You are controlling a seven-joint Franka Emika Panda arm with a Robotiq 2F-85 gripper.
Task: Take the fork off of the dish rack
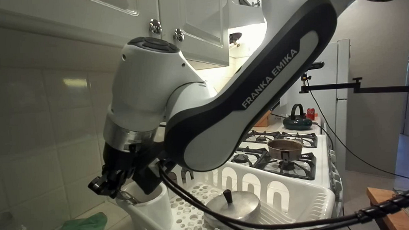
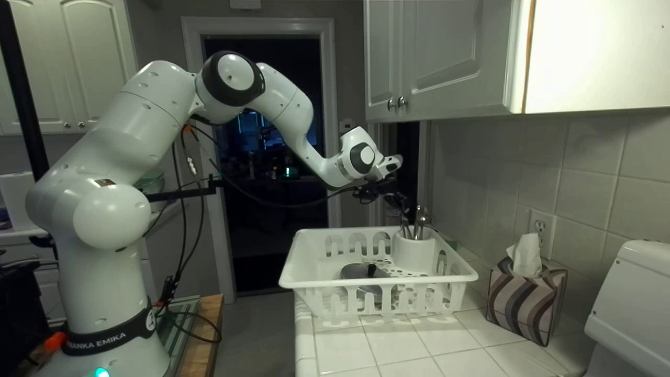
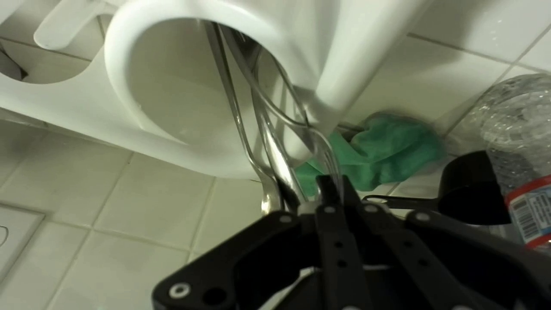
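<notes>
The white dish rack (image 2: pixel 377 283) stands on the tiled counter, with its round white utensil cup (image 2: pixel 413 254) at the back corner by the wall. The cup's rim also shows in the wrist view (image 3: pixel 122 56). A silver fork (image 3: pixel 319 144) leans in the cup, handle down and tines up, crossing other utensils. My gripper (image 3: pixel 332 185) is above the cup, its black fingers close together around the fork's tines. In an exterior view the gripper (image 1: pixel 106 188) is tilted over the cup, and its fingertips are hard to make out. The fork's tine ends are partly hidden between the fingers.
Other silver utensils (image 3: pixel 275 159) stand in the cup beside the fingers. A metal lid (image 1: pixel 233 206) lies in the rack. A green cloth (image 3: pixel 383 153), a black scoop (image 3: pixel 465 193) and a clear bottle (image 3: pixel 521 120) are beyond the rack. Cabinets (image 2: pixel 445 57) hang above.
</notes>
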